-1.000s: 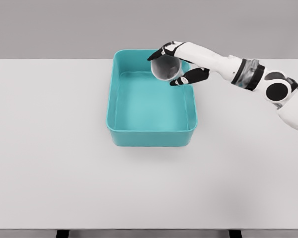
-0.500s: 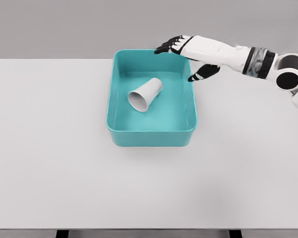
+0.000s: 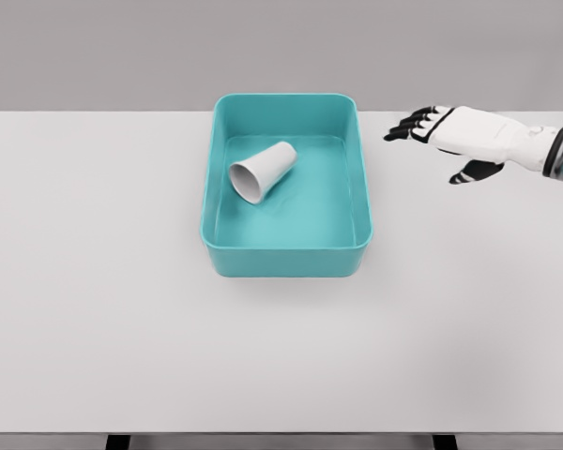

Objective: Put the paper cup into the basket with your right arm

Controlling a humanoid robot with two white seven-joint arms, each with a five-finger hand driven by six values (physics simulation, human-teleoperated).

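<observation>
1. White paper cup lies on its side inside the teal rectangular plastic basket, in the far-left part of the basin. Rests on the basket floor, clear of the rim.
2. Cup long axis runs diagonal: open mouth toward near-left, closed base toward far-right.
3. Right hand, white w/ black fingertips, sits outside the basket, to the right of its far-right corner, apart from the wall. Cup is to the hand's left, w/ the basket's right wall between them.
4. Hand state: fingers spread and relaxed, thumb out below, holding nothing.
5. Only the right arm is in view, entering from the right edge. Left arm isn't visible, so right is the only hand near anything.
6. Judgement: the placement looks done. Cup is in and released. Nxt move would prob just be pulling the arm clear rightward; nothing stands in that path.
7. Surface: flat, matte white table, basket roughly centre.
8. Room: plain grey wall behind the table's far edge.
</observation>
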